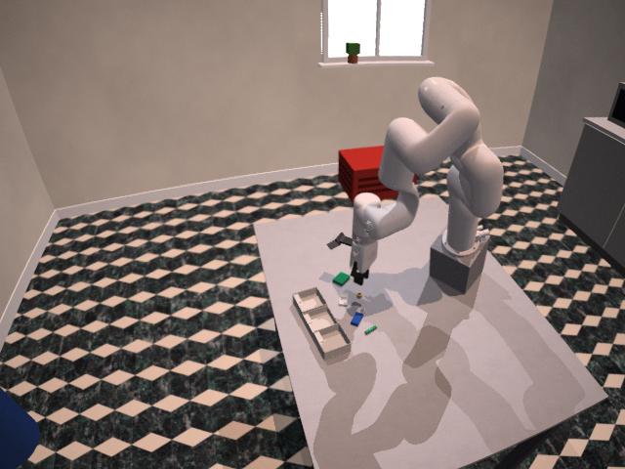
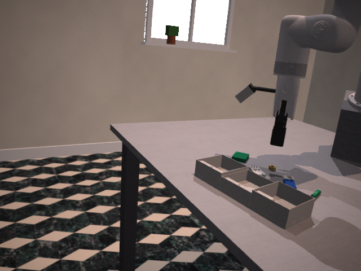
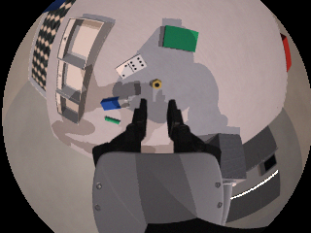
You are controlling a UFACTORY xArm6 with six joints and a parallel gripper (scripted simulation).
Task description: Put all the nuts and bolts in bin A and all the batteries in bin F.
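Hanging vertical above nut (image 3: 155, 83), gripper (image 3: 155, 113) partly open, empty, clear of table (image 1: 454, 353).

I see beige walls, a checkered floor (image 1: 151, 282) and a bright window (image 1: 376, 27) holding a potted plant (image 1: 353, 52). A red crate (image 1: 359, 169) stands behind the grey table (image 1: 504, 363).

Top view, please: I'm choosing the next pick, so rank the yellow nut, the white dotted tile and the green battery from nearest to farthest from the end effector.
1. Yellow nut, just below the end effector.
2. White dotted tile, beside the nut, toward the bins.
3. Green battery, farthest, past the blue piece.
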